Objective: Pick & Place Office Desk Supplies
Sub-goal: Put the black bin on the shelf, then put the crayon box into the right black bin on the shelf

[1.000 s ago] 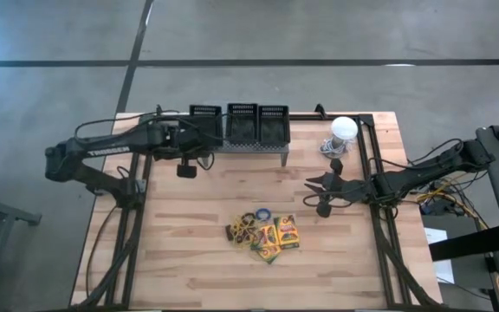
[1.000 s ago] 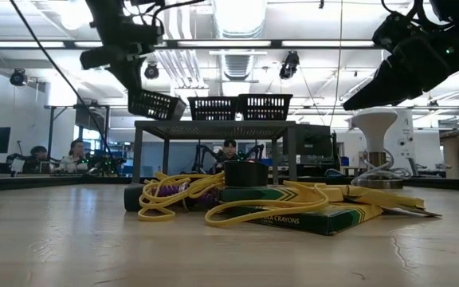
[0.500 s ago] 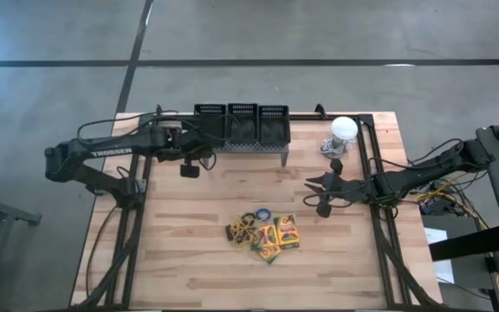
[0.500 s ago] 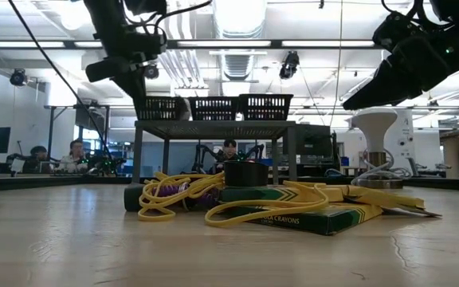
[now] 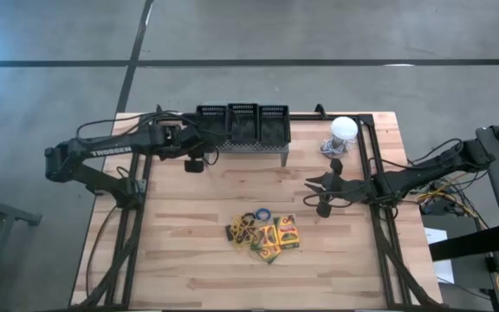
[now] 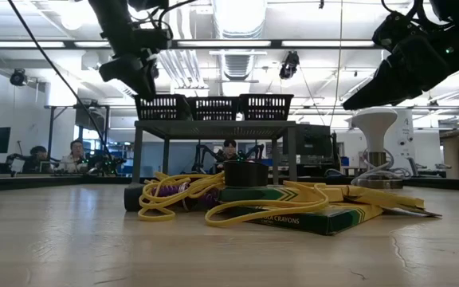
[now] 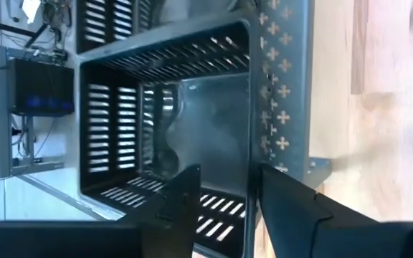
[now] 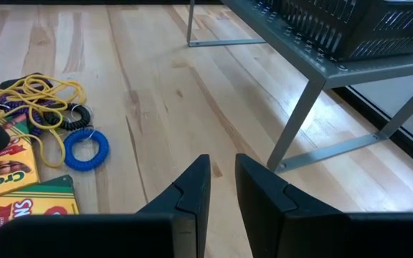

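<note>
Nearest me on the light wooden table (image 5: 189, 260): flat yellow-and-green crayon boxes (image 5: 277, 236), lying in a pile with tangled yellow rubber bands (image 6: 183, 201) and a blue coiled loop (image 8: 86, 149) just beside them.

Mid-table, right side: my right gripper (image 5: 312, 192), hovering off the pile, fingers nearly together with a slim gap, holding nothing.

Far edge: grey perforated metal stand (image 5: 245, 148) carrying three black slotted baskets (image 5: 243, 123). My left gripper (image 7: 224, 208) sits at the leftmost basket's rim, fingers parted, the rim still between them. White dome-shaped object (image 5: 344, 129) stands near the far right corner.
</note>
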### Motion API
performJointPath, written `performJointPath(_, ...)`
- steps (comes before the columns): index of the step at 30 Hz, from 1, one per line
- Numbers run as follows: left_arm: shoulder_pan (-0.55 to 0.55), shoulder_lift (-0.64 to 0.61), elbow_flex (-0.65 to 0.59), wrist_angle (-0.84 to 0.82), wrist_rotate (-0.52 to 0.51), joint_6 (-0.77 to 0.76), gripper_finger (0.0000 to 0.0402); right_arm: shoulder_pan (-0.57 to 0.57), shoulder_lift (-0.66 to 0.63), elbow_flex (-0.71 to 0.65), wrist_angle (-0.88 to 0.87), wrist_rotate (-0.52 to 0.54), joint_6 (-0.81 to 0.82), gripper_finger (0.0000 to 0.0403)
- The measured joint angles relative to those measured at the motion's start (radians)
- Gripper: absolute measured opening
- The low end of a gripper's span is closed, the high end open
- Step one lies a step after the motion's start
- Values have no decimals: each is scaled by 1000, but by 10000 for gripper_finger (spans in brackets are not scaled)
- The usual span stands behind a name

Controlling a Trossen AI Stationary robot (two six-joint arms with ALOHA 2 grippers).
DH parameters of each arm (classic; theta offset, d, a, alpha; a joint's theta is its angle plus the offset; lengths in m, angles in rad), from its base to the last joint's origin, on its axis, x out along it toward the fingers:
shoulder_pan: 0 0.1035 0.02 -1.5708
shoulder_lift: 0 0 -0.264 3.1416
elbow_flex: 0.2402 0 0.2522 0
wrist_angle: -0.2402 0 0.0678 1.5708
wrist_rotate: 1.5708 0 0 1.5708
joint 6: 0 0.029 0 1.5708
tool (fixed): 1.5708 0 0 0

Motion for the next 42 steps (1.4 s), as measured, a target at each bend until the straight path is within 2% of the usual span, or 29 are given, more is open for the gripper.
performJointPath(13,-6,0,39,49,4,-27,148,0,0,0,0,0,0,61)
performJointPath(20,-61,0,56,48,4,-74,148,0,0,0,0,0,0,61)
performJointPath(23,-113,0,85,48,4,-162,148,0,0,0,0,0,0,61)
performJointPath(27,-218,0,107,49,4,-374,148,1,0,0,0,-1,0,61)
performJointPath(31,-375,2,42,87,3,-525,147,1,0,-17,29,-25,4,61)
performJointPath(33,-470,3,-29,175,-1,-575,147,1,0,-49,102,-41,0,61)
performJointPath(35,-564,4,-118,329,-22,-598,147,0,0,-88,207,-70,-19,61)
performJointPath(39,-712,6,-340,784,-31,-565,147,0,0,-160,400,-202,-81,61)
performJointPath(42,-772,35,-497,1147,-40,-526,147,1,0,-190,486,-335,-93,64)
